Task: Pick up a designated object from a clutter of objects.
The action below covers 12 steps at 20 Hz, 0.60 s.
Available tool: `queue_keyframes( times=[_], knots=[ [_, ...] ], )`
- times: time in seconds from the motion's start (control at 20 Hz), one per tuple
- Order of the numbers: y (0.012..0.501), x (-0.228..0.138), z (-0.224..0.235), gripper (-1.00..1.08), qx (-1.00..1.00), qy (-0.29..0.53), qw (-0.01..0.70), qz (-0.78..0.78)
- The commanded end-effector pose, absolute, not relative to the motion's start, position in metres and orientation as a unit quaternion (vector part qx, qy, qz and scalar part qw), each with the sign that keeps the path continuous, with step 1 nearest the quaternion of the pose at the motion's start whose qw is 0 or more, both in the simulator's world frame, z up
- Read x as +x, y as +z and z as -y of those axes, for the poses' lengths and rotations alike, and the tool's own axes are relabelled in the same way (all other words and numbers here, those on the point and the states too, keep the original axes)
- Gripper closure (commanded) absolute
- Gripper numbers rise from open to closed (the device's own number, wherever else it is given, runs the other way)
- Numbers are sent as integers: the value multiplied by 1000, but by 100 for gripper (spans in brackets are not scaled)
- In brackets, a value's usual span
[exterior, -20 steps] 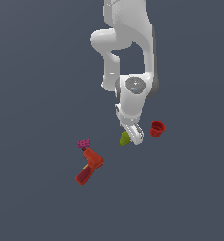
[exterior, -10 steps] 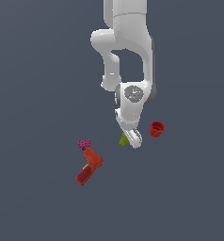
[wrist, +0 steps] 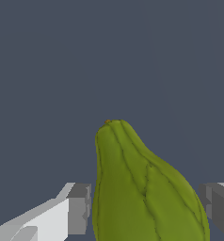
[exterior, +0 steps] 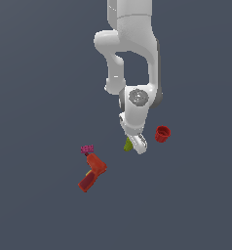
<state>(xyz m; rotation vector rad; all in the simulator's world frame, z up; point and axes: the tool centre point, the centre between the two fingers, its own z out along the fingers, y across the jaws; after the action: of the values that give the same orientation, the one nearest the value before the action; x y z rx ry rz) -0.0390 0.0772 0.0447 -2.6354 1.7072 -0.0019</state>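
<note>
In the exterior view most of the yellow-green lump (exterior: 128, 144) is hidden behind the arm's end, its base is cut off by the wrist view's edge, and the studs of the magenta block (exterior: 87, 149) are too small to be told.

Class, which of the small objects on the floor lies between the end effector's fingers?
The yellow-green pear, flanked by both fingers; the red cup, orange drill and magenta block lie apart.

You will find no readable text, label, brand, number or sign in either view. The white robot arm (exterior: 132, 58), the ribbed yellow-green pear-like lump (wrist: 142, 188) and the small red cup (exterior: 162, 133) all show plain, unmarked surfaces.
</note>
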Motion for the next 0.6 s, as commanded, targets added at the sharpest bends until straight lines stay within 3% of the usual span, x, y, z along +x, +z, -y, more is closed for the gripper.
queue_keyframes(
  times=[0.0,0.55],
  knots=[
    [43,-40,-77,108,-839,0,0,-544],
    [69,-40,-72,108,-839,0,1,-544]
  ],
)
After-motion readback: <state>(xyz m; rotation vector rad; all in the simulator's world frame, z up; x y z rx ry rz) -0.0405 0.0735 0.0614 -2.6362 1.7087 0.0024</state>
